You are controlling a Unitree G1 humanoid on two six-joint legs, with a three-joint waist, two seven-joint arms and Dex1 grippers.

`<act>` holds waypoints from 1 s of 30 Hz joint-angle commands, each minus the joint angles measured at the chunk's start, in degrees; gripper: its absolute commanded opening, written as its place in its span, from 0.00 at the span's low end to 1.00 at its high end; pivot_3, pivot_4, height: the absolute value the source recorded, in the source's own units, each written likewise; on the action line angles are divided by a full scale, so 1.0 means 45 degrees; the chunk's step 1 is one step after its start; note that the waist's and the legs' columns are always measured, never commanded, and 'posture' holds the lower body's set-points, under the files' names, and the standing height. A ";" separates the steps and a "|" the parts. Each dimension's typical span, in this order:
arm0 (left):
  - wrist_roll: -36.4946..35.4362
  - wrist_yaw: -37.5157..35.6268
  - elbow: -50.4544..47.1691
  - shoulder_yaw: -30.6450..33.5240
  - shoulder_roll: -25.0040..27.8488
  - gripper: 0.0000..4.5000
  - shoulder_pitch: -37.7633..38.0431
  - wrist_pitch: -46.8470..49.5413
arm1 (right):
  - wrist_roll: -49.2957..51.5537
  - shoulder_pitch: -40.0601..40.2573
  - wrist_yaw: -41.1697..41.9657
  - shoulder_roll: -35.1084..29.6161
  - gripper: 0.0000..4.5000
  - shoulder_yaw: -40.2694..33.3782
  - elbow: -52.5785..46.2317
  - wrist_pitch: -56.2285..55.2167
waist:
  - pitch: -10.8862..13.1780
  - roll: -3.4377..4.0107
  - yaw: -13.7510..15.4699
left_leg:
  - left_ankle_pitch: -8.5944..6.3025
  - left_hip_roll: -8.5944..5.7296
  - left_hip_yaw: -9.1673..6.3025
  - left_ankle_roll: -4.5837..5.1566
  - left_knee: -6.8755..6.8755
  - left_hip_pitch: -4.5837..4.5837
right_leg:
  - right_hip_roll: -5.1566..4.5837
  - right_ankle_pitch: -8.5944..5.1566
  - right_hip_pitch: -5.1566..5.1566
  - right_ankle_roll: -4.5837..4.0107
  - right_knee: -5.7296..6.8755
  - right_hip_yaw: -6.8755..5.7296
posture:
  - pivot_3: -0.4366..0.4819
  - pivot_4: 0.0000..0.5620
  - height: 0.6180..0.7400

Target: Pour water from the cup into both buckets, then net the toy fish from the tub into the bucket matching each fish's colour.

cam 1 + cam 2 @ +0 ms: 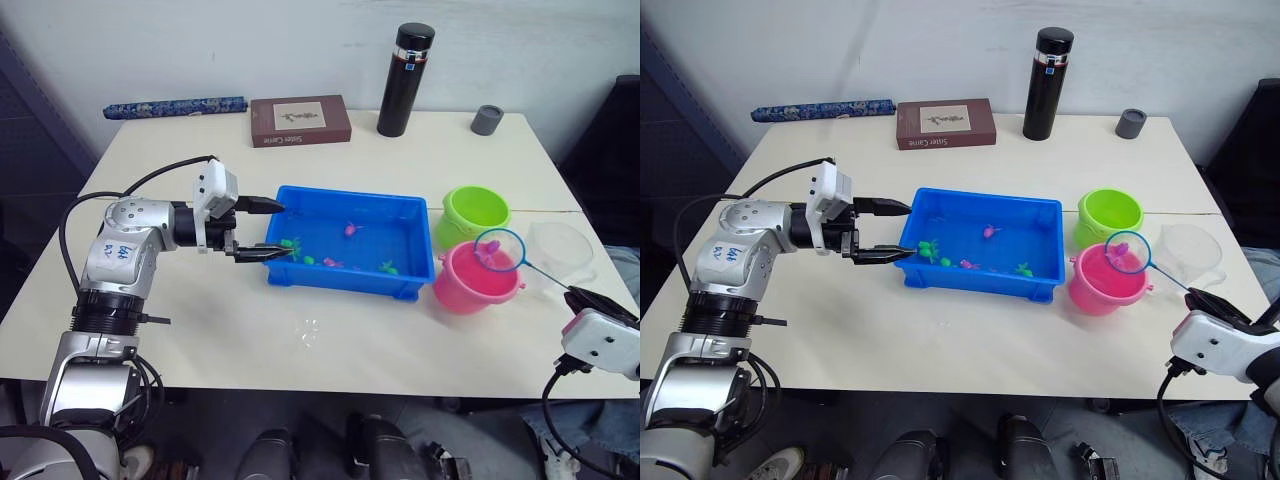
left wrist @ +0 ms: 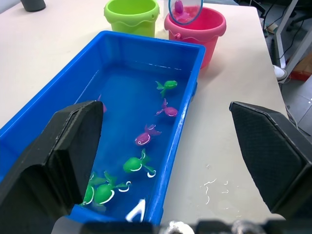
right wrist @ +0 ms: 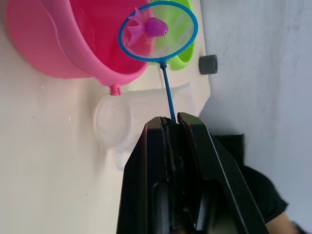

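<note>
Holding the net by its thin handle with fingers pinched together, the right gripper keeps the hoop over the pink bucket — a pink-purple fish lies in the mesh. The left gripper spreads wide at the blue tub's near end, touching nothing, green and pink fish floating inside. Beside the buckets stands the clear cup, the green bucket just behind the pink one.

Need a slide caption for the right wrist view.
Right hand holds net with pink fish over pink bucket.
</note>
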 commanded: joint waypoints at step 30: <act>-0.0071 0.0053 -0.0290 0.0235 -0.0098 0.99 0.0109 -0.0141 | -0.6187 0.1115 -0.6838 0.1238 0.00 -0.0473 0.0965 -0.3501 | -0.0001 0.0001 -0.0024 | 0.0000 0.0004 0.0021 -0.0001 0.0000 0.0014 | 0.0022 -0.0003 0.0000 -0.0005 0.0014 0.0037 | 0.48 0.27 1.00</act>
